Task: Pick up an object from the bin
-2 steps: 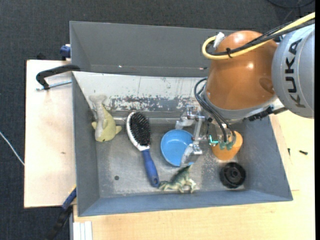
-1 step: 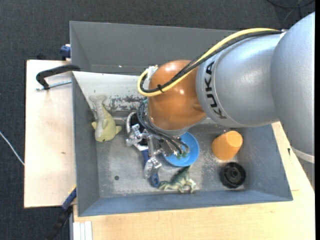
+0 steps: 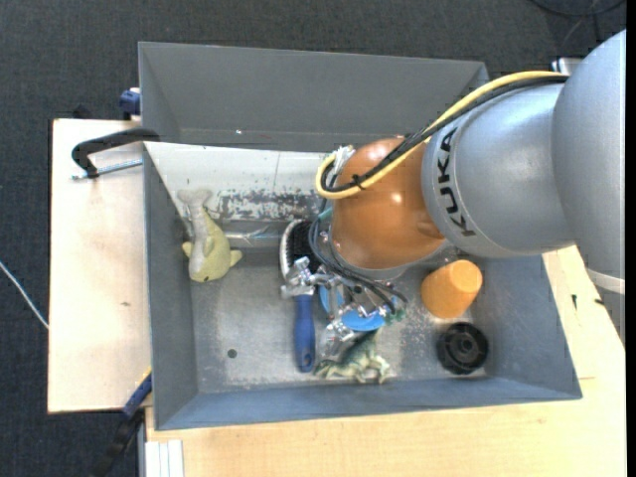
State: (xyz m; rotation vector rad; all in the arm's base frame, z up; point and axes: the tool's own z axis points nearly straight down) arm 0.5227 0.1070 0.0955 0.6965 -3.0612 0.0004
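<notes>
Claw (image 3: 338, 311): low at the bin's (image 3: 199, 366) front middle, under the orange cover (image 3: 383, 212); whether spread or pressed together cannot be told.
Brush (image 3: 303, 334): blue handle, just left of the claw, lying front to back with its dark head at the far end; contact with the claw unclear.
Toy dinosaur: mottled green, just in front of the claw, by the front wall.
Cup (image 3: 452, 286): orange, near the claw's right.
Disc (image 3: 463, 348): black, round, front right.
Figure (image 3: 209, 251): pale yellow, well apart at the left.
</notes>
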